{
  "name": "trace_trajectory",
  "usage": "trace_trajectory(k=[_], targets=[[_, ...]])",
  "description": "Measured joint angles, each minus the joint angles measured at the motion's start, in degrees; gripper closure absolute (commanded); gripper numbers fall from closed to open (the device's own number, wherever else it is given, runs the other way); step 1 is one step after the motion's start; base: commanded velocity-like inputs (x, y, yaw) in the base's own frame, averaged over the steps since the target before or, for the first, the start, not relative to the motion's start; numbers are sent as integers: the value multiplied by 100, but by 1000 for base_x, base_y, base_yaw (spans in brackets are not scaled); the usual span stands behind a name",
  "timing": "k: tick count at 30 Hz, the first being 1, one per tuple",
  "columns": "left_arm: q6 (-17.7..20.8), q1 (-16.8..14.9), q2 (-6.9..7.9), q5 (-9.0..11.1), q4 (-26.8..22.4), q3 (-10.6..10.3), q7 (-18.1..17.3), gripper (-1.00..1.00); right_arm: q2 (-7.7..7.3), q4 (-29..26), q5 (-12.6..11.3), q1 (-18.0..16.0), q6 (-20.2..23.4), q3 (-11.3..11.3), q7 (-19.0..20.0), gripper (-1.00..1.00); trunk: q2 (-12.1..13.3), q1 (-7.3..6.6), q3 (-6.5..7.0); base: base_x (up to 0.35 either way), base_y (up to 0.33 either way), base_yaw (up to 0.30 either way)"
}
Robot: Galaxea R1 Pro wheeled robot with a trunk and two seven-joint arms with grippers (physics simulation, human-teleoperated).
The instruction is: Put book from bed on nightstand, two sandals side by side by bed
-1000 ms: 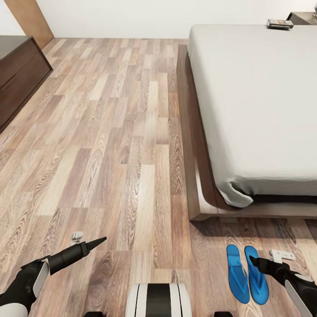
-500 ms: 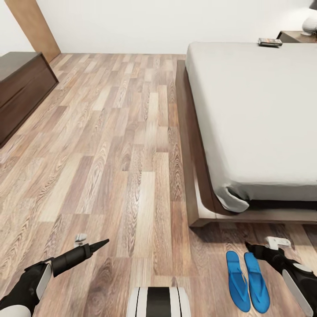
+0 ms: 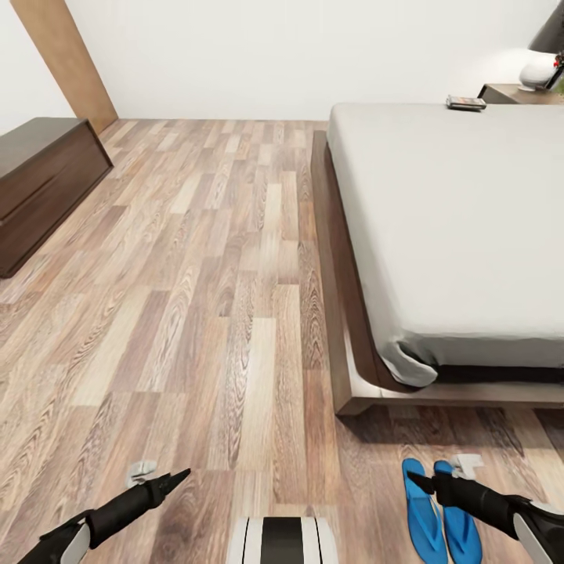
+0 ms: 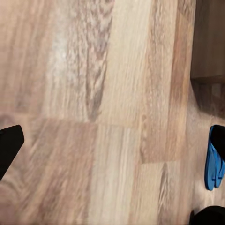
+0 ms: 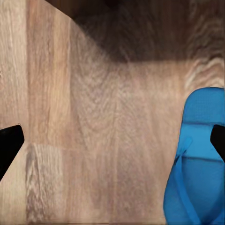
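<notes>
Sandals: the two sandals (image 3: 440,513) lie side by side on the wood-plank floor (image 3: 204,298), touching or nearly so, just off the foot-end corner of the bed (image 3: 462,227) and near its dark frame. By the look of it, this part of the task is met, though whether the foot end counts as "next to the bed" is a judgement.

Book: the book (image 3: 466,103) lies flat on the mattress at the far head-end edge, just short of the nightstand (image 3: 513,93), which carries a white lamp base (image 3: 537,73). This part is not yet done; it calls for travel along the bed's side, a pick and a short transfer.

Grippers: the left gripper (image 3: 160,487) hangs low over bare floor, holding nothing; the wrist view shows a dark finger at each side edge of the frame, so its jaws appear wide apart. The right gripper (image 3: 427,483) hovers above the sandals with nothing between its fingers; its wrist view puts a fingertip at each side, jaws wide, one blue sole beneath.

Other: a long dark bench (image 3: 39,176) stands against the left wall, well apart from the bed
</notes>
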Motion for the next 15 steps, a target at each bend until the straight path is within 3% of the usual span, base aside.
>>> trace_trajectory(k=[6, 9, 12, 13, 15], targets=[[-180, 1, -28, -8, 134, 1, 6, -100, 10, 468, 5, 1, -26, 4, 38, -100, 8, -15, 133, 0, 0, 0], [-192, 2, -32, -18, 149, 1, 19, -100, 11, 1193, 57, 4, -45, 18, 27, -100, 12, -23, 199, 0, 0, 0], [-197, 2, -34, -110, 285, 3, 39, -100, 11, 1300, 27, 1, -201, 20, 24, -100, 16, -31, 266, 0, 0, 0], [-227, 4, -34, -274, 542, -17, 45, -100, 11, 1306, 25, 1, -312, 20, 23, -100, 17, -33, 288, 0, 0, 0], [-272, 2, -33, -400, 629, -13, 48, -100, 11, 1308, 26, 1, -367, 20, 23, -100, 20, -39, 333, 0, 0, 0]])
